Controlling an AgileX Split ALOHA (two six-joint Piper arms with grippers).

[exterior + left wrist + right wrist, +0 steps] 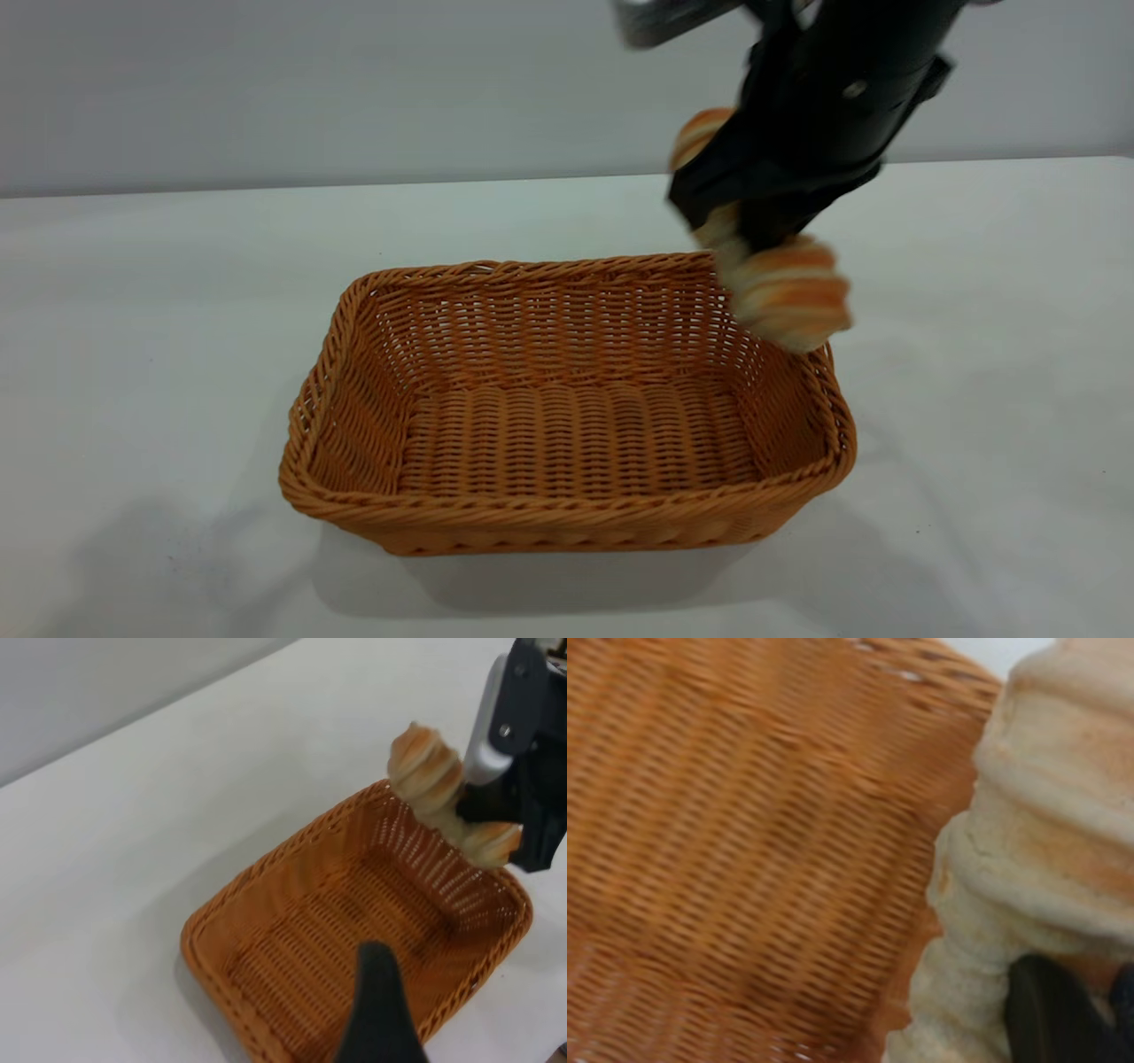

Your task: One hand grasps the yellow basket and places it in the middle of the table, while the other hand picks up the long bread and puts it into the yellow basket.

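The yellow basket [567, 514] stands on the white table [133, 310], near its middle, empty inside. My right gripper [762, 221] is shut on the long bread [788, 297] and holds it tilted in the air over the basket's far right corner. The left wrist view shows the bread [430, 771] in the right gripper [509, 811] above the basket [199, 935]. In the right wrist view the bread [1045, 833] fills the side, with one black finger [1050, 1010] against it and the basket weave [744, 815] below. My left gripper [469, 997] hangs open and empty above the basket's near side.
A plain grey wall [310, 80] runs behind the table's far edge. Bare tabletop lies to the left, right and front of the basket.
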